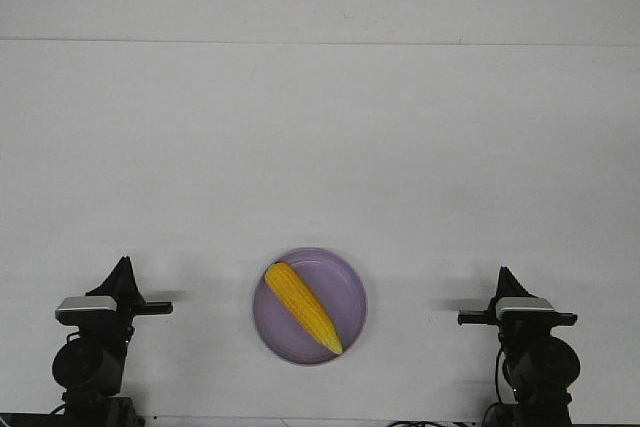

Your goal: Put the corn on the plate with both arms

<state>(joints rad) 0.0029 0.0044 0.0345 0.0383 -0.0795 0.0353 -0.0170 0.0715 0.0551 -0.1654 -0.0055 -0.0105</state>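
Observation:
The yellow-orange corn [301, 306] lies on the lilac plate [343, 285], slanted, with its thick end at the upper left and its pale tip toward the plate's lower right rim. The plate sits on the white table near the front edge, midway between the arms. My left gripper [124, 266] is low at the front left, well apart from the plate. Its fingers come together in a point with nothing between them. My right gripper [503, 275] is low at the front right, also apart from the plate, with its fingers together and empty.
The white table [320, 147] stretches back to a seam near the far wall. Each arm carries a silver-white block, on the left [86, 304] and on the right [524, 308], with a short black bar pointing toward the plate.

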